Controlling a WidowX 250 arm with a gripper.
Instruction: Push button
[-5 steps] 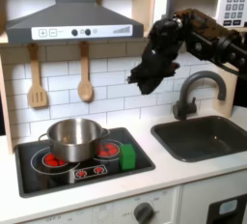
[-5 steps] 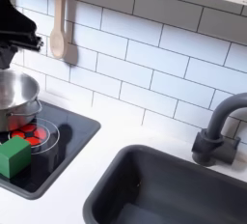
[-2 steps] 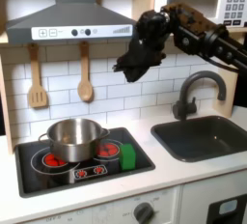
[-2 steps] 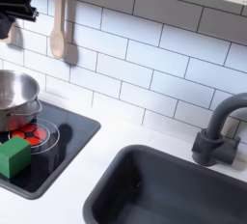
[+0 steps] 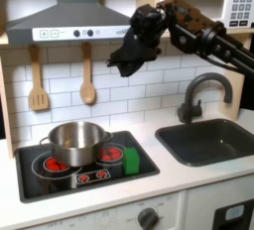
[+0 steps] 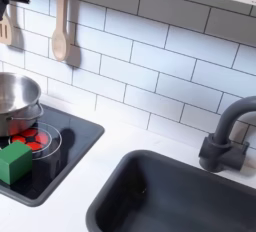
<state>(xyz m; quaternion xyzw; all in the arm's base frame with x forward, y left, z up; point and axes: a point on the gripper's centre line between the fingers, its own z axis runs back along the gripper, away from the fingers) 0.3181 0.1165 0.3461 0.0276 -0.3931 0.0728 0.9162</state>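
1. First exterior view: the black tool (image 5: pixel 123 62) hangs in the air in front of the white tiled wall, just below the right end of the grey range hood (image 5: pixel 69 21).
2. Whether its jaws are wide or narrow cannot be told.
3. Small dark round buttons (image 5: pixel 82 33) sit on the hood's front panel, to the tool's left.
4. A steel pot (image 5: pixel 74 142) stands on the black stovetop (image 5: pixel 45 179), beside a green block (image 5: pixel 131 161).

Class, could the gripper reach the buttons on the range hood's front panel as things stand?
Probably yes. The gripper hangs just below and right of the hood buttons in the first exterior view, with only bare tile between; the wooden spoon hangs lower.
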